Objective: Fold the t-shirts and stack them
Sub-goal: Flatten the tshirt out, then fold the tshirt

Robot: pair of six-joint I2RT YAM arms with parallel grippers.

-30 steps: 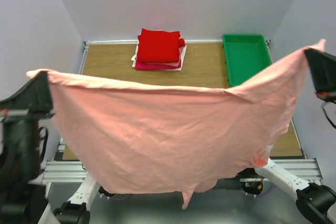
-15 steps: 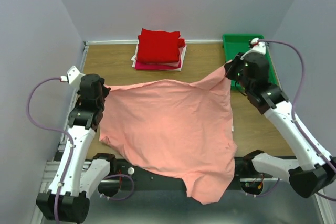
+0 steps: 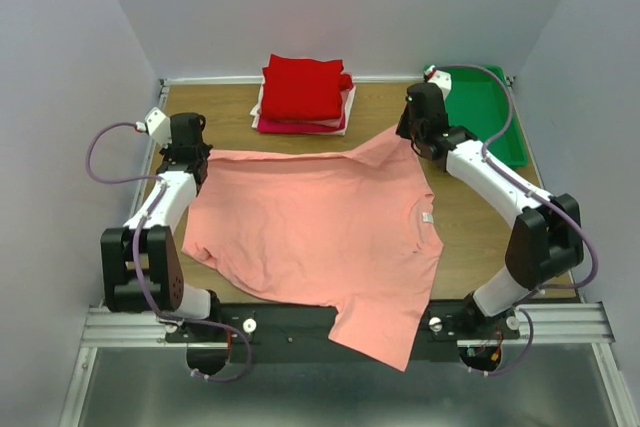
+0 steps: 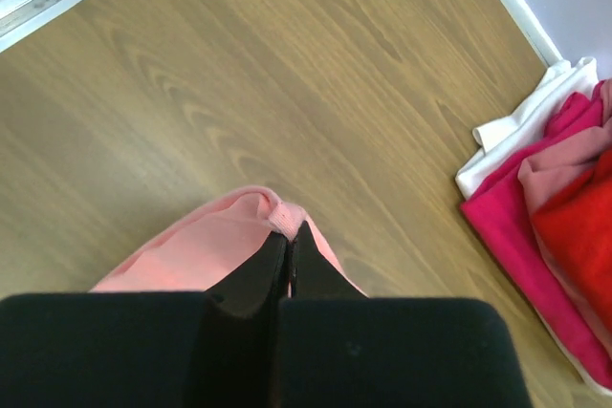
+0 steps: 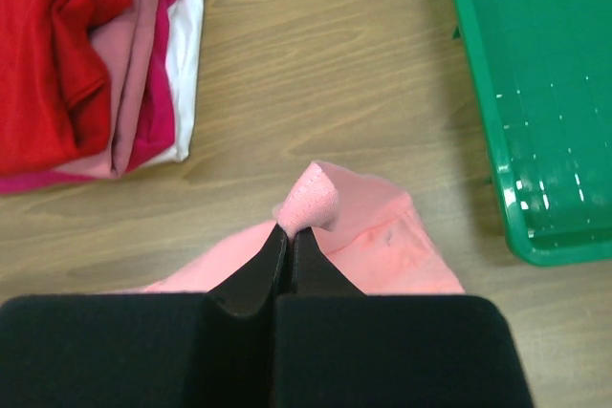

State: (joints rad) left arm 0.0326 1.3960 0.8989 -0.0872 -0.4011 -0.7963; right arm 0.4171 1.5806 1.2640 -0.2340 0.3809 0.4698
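**Two corners pinched, one shirt spread flat**

Both grippers grip the salmon-pink t-shirt point(image 3: 310, 227). The left gripper point(image 4: 288, 234) has its fingers squeezed narrow on a nub of cloth, and the right gripper point(image 5: 290, 236) nips a folded corner the same way. Stretching the far edge between them looks meant to lay the cloth smooth for folding.

Behind the fingertips the shirt sprawls over the table point(image 3: 225, 117), with one flap hanging off the near edge. A small tag point(image 3: 425, 217), probably the neck label, sits toward the right gripper's side. So I'd judge the long axis runs gripper to gripper, collar right.

Beyond the fingertips sits the folded stack point(image 3: 303, 92). The green tray point(image 5: 545, 93) lies right of the right fingers.
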